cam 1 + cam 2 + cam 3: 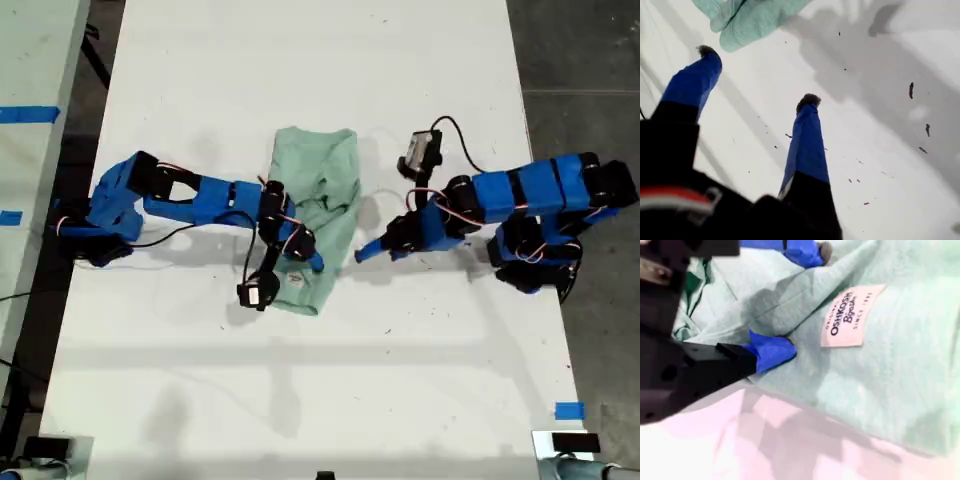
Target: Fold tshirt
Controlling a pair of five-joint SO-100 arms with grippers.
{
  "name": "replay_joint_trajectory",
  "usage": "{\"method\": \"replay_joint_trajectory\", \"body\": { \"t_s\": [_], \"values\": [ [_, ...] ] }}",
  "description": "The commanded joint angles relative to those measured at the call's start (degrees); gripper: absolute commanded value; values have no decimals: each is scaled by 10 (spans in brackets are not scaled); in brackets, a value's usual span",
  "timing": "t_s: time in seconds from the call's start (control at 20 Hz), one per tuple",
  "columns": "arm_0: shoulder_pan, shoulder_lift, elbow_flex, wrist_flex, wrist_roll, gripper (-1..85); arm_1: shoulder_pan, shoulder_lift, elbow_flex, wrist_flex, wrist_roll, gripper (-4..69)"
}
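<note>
- The tshirt (318, 215) lies near the table's (300, 400) centre, already folded to a narrow strip, soft and light; it will wrinkle and slide.
- My second gripper (790, 300) is over its 6 o'clock part beside the white tag (849, 316), jaws apart with cloth between, not clamped.
- My first gripper (757, 75) stands wide, holding nothing, just at the shirt's 3 o'clock edge.
- I would grip a doubled edge. Much bare table lies toward 6 o'clock.

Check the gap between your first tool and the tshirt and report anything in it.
Nothing visible. My first tool is open over bare white table, and the tshirt lies just beyond its tips. My second tool is already on the cloth.
</note>
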Motion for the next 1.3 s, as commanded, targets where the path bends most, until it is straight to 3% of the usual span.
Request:
{"method": "replay_joint_trajectory", "body": {
  "t_s": [0.0, 0.25, 0.4, 0.45, 0.6, 0.8, 1.0, 1.25],
  "values": [
    [-9, 107, -20, 72, -4, 198, -4, 32, -4, -16, 7, 290],
    [-11, 260, 4, 203, 18, 245, -6, 84, 3, 26, 17, 296],
    [-8, 328, 91, 229, 10, 261, -6, 152, 44, 47, 32, 296],
    [-5, 358, 153, 206, -3, 264, -6, 179, 61, 54, 39, 296],
    [-3, 516, 439, 47, -58, 261, -11, 261, 113, 76, 62, 298],
    [4, 710, 729, -76, -140, 255, -25, 362, 185, 106, 98, 302],
    [11, 858, 879, -105, -182, 240, -35, 427, 221, 134, 122, 304],
    [17, 714, 727, -99, -127, 243, -35, 236, 127, 48, 86, 302]
  ]
}}
